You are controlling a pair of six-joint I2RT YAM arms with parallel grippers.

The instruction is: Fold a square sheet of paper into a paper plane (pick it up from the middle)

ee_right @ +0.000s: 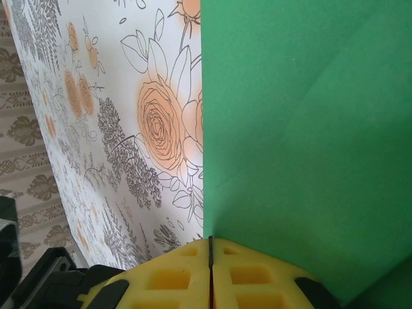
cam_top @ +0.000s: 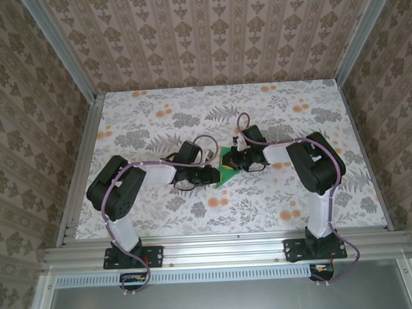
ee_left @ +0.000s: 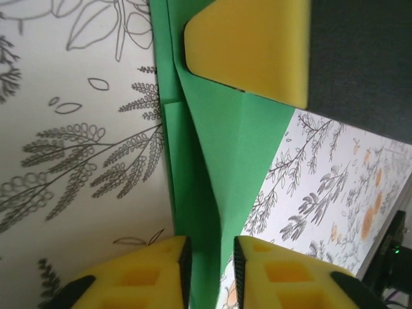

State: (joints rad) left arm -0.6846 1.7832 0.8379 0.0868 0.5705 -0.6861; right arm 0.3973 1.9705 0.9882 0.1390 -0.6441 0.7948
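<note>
Left hand (ee_left: 211,248): parted, astride paper (ee_left: 225,141)
Right hand (ee_right: 210,243): pinched shut on paper's edge
Folds: clear from left wrist
Under paper: floral worktop (ee_left: 77,193)

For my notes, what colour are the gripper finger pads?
The pads are yellow, clearest in the left wrist view.

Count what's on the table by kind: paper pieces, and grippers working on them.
Green folded paper: 1
Grippers: 2 (left gripper, right gripper)
Total: 3
</note>
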